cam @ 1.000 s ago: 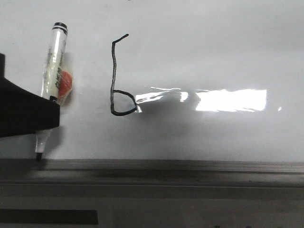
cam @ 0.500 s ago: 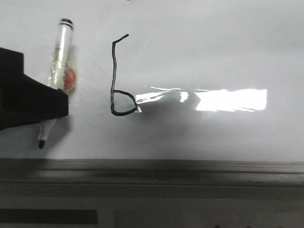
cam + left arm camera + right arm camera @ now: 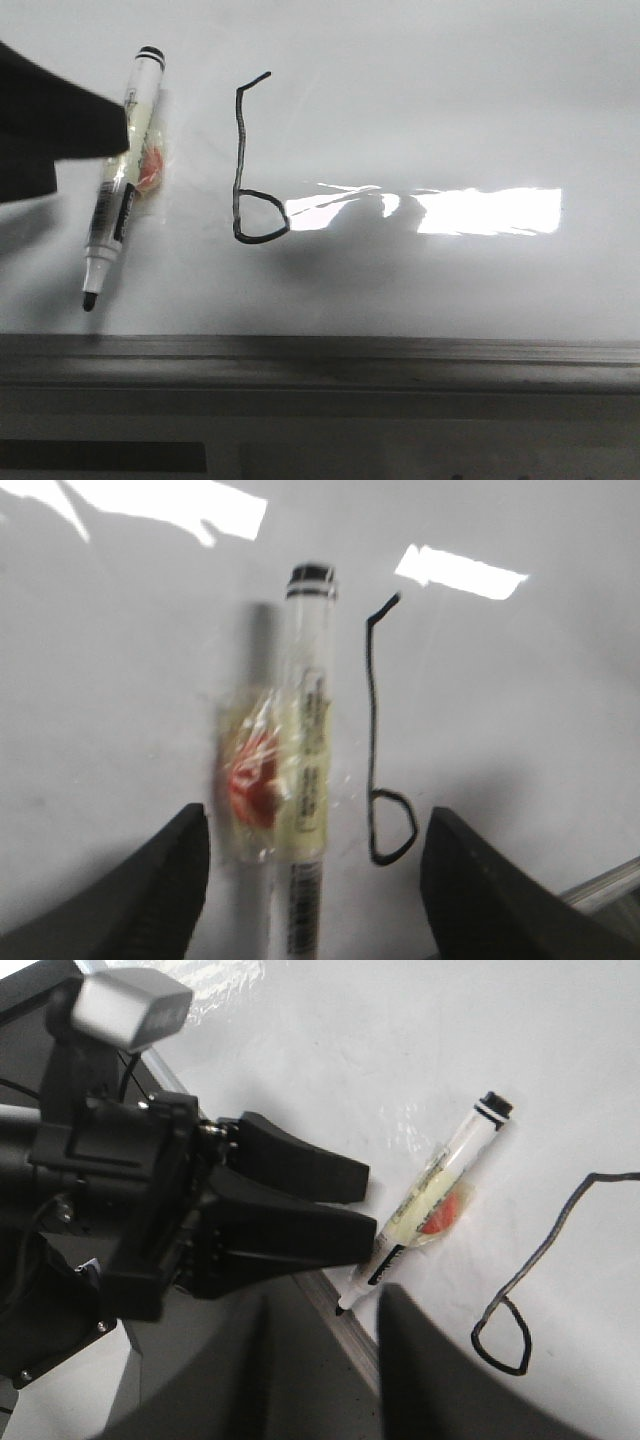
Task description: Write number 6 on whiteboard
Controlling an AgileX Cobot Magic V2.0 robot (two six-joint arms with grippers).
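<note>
The left hand (image 3: 315,880) hangs released over the whiteboard (image 3: 450,110), its black fingers (image 3: 150,890) spread wide on either side of the marker (image 3: 120,185) without touching it — a pose that reads as a tool just set down, the writing apparently done. The marker lies flat on the whiteboard left of the number 6 (image 3: 250,165), uncapped, its black tip pointing toward the grey frame edge (image 3: 320,350), a crumpled clear wrap with a red patch (image 3: 150,168) around its barrel. The number 6 is a thin black line: a short flick at the top, a tall wobbly stem, a small closed loop at the bottom. Right of the loop sits a bright rectangular glare (image 3: 490,210). The right hand (image 3: 320,1360) shows only as two dark, blurred fingers standing apart with nothing between them.
</note>
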